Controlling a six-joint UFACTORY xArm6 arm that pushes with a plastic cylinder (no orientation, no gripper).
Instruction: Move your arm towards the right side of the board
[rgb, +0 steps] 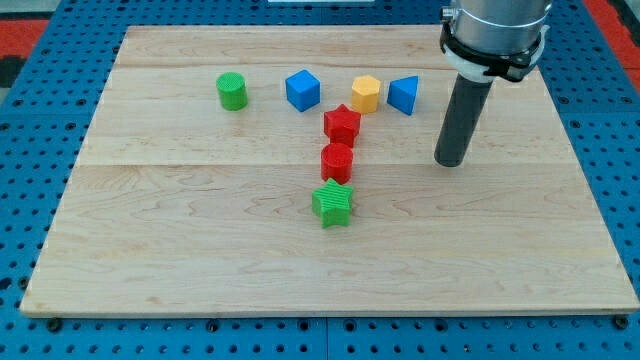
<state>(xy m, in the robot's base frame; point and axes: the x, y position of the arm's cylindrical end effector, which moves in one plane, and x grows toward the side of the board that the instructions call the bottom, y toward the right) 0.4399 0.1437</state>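
My tip (450, 161) rests on the wooden board (200, 250) in its right half, to the right of all the blocks. The blue triangular block (404, 95) is nearest, up and to the left of the tip, with a clear gap. Left of it sit a yellow hexagonal block (366, 93) and a blue cube (302, 90). A green cylinder (232, 91) stands at the far left. A red star block (342, 123), a red cylinder (337, 161) and a green star block (333, 203) form a column down the middle.
The board's right edge (590, 190) lies well to the right of the tip. A blue pegboard (30, 200) surrounds the board. The arm's grey body (495, 30) hangs over the top right.
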